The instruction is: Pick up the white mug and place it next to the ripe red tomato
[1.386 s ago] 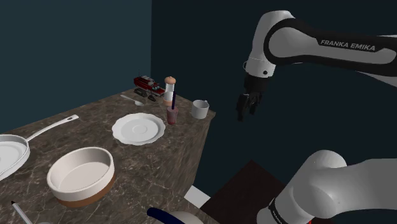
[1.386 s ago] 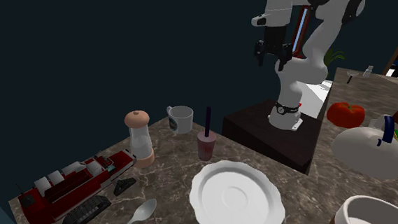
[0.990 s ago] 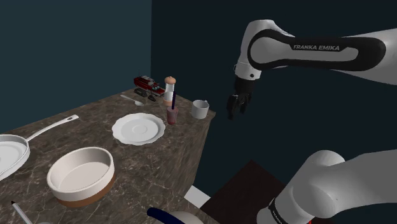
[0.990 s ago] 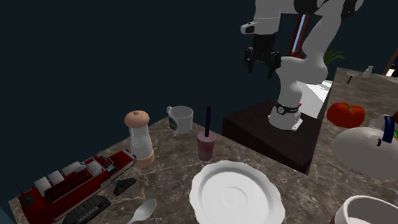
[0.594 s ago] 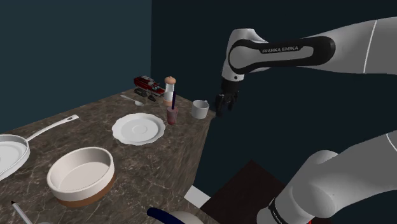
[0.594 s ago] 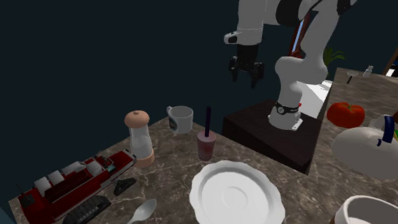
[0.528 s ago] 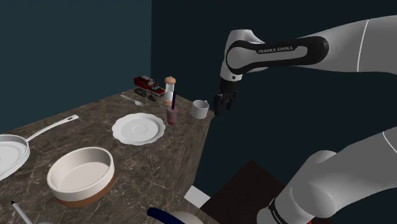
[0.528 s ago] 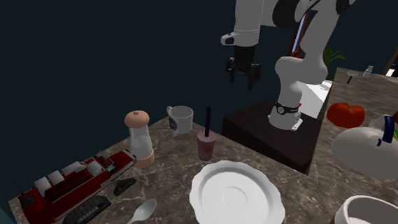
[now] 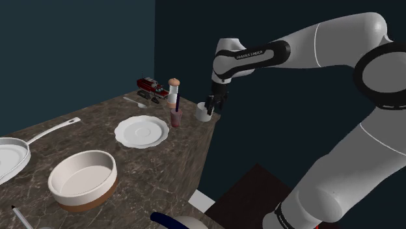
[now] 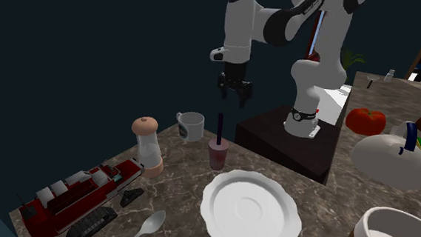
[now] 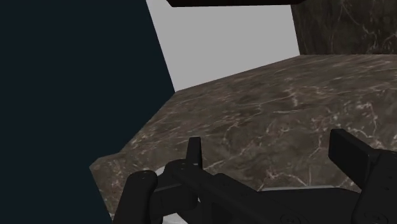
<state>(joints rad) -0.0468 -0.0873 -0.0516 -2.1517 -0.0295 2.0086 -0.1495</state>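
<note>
"At the far corner of the dark marbled countertop (image 9: 149, 162) we find the plain white mug with a handle (image 9: 203, 112), standing upright close to the edge. Do we agree?"

"We do. From the second exterior view we place it near the small pink cup with a dark straw (image 10: 217, 153) and the tall shaker with a peach-coloured top (image 10: 147, 144). And the claw?"

"We see the all-black two-finger gripper (image 10: 233, 90) hanging above the mug, off toward that view's right, with clear air between them (in the shoulder view it overlaps the mug's far rim, yet we read that as the camera's angle). Its fingers (image 11: 353, 159) are spread wide and hold nothing."

"We read the wrist view the same way: both black fingers apart, marbled stone beneath them. Where do we put the ripe red tomato (image 10: 366, 120)?"

"We put it at the second exterior view's right, on a stone surface just behind the round white pot with a dark blue handle (image 10: 389, 159), well apart from the mug."

"Nearer that camera we note the white scalloped plate (image 10: 251, 207). Nearer the shoulder camera sit a white bowl with a brown base (image 9: 83, 180) and a white frying pan (image 9: 13, 156)."
</note>
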